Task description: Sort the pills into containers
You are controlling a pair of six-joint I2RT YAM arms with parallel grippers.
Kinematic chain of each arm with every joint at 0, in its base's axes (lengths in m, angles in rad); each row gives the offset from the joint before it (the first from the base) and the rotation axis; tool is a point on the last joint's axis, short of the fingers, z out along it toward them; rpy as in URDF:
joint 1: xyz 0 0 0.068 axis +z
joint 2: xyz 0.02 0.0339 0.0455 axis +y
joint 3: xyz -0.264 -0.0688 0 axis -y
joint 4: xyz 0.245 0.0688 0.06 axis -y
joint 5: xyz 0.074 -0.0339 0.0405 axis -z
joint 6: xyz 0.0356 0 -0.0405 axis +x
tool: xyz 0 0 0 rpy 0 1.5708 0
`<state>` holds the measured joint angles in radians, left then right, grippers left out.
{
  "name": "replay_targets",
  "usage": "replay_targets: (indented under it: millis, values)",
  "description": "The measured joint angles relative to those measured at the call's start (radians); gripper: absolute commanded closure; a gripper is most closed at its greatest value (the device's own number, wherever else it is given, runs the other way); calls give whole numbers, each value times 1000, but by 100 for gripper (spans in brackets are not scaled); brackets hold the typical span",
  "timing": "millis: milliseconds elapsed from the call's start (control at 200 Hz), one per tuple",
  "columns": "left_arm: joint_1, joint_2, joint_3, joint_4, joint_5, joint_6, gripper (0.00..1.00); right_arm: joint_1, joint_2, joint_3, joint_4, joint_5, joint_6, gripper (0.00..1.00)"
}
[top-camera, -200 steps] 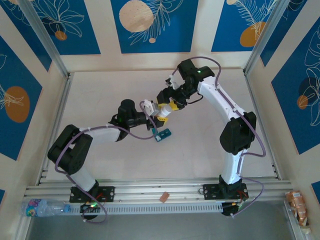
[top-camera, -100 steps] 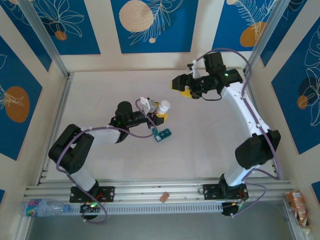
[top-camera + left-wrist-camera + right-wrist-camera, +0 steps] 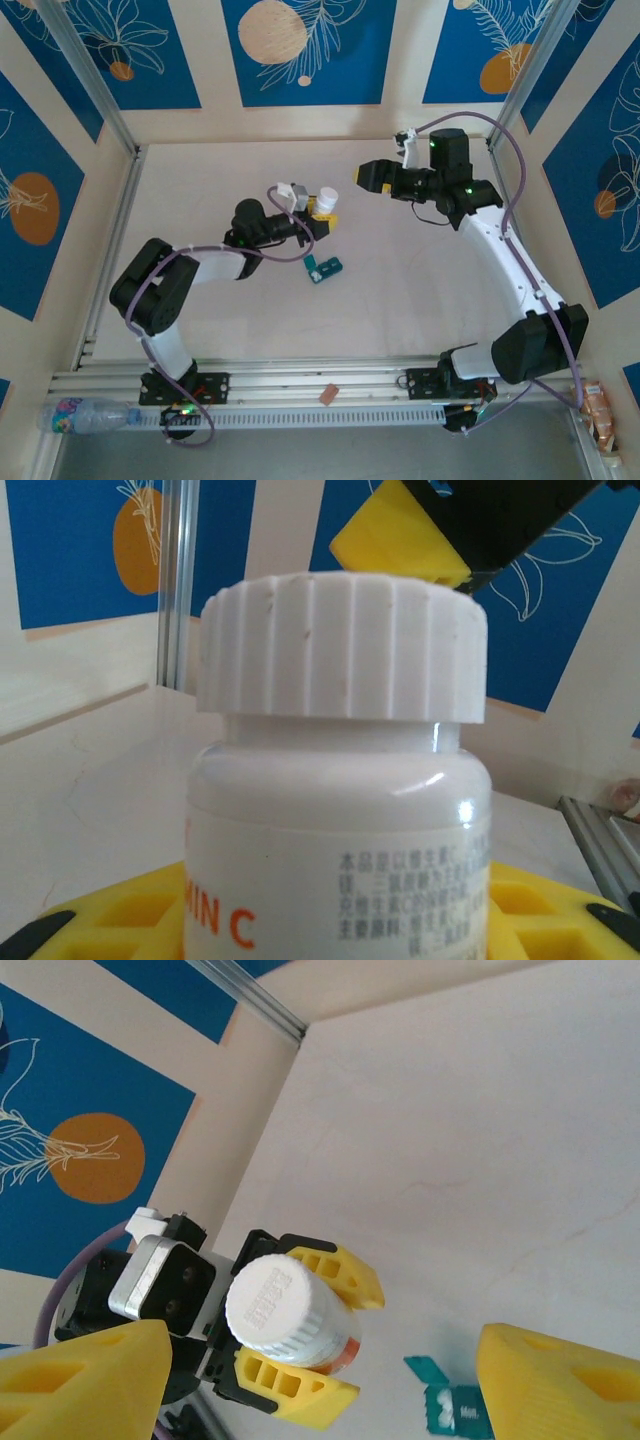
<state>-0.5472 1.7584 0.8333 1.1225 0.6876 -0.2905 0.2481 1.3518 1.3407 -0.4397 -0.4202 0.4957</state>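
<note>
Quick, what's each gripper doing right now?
Left gripper: closed on the white bottle.
Right gripper: open, holding nothing.

My work surface is a pale beige tabletop (image 3: 400, 300), boxed in by cream walls (image 3: 405, 60) carrying blue printed panels (image 3: 330, 60) with white leaf outlines and orange circles. Silver aluminium rails (image 3: 320, 380) line my near edge. The light is even and bright.

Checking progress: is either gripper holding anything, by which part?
The left gripper holds the white vitamin C bottle by its body, below the cap; right gripper holds nothing.
</note>
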Motion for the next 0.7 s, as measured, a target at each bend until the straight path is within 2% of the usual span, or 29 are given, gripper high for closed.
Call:
replay_targets:
  millis: [210,400,700]
  values:
    - [6,12,59,-24,11,-30,100,52,14,-6,57,11,-44,17]
    - [9,13,95,-58,46,-54,100,100,91,51,42,35,-94,17]
    - [11,13,106,-108,80,-69,100,123,159,107,16,48,-128,23]
